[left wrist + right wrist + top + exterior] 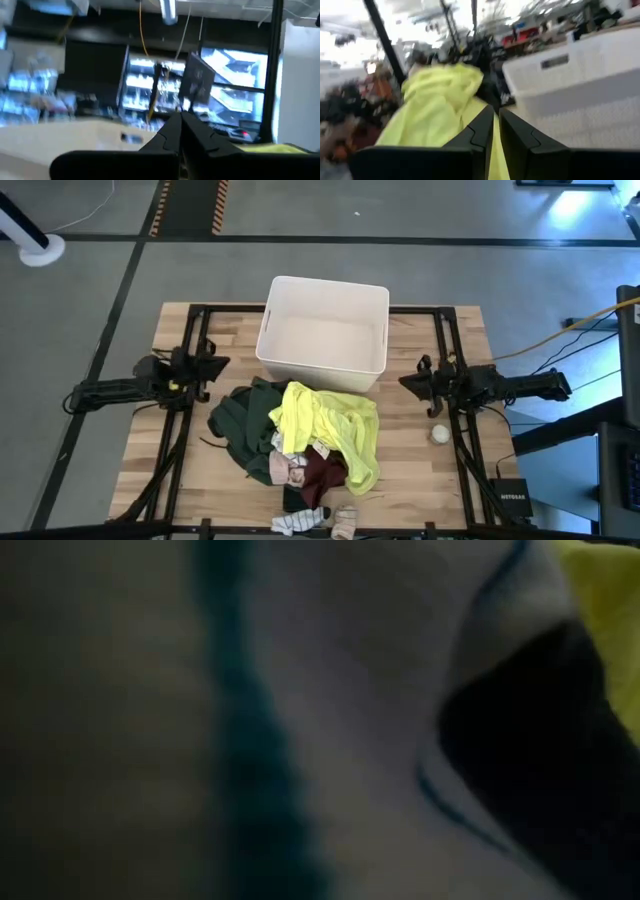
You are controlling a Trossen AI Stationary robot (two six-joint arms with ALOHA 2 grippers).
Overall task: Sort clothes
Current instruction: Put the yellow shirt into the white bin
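Observation:
The clothes lie in a heap [300, 435] on the wooden table, just nearer than the white bin [330, 282]. A neon yellow top [325, 425] lies over a dark green garment [240, 420], with a maroon piece [322, 472] and a pale pink one [280, 468] nearer. Striped socks [300, 522] rest at the near edge. My left gripper [222, 363] hangs shut left of the heap, raised off the table. My right gripper [403, 383] hangs right of the heap, fingers nearly together with nothing between them. In the right wrist view it [496, 112] points at the yellow top [435, 110].
A small white ball [440, 434] lies on the table near the right arm. The bin shows beside the heap in the right wrist view [580, 75]. Cloth lies right against the low camera [350, 690], hiding the table in that view. Black frame rails run along both table sides.

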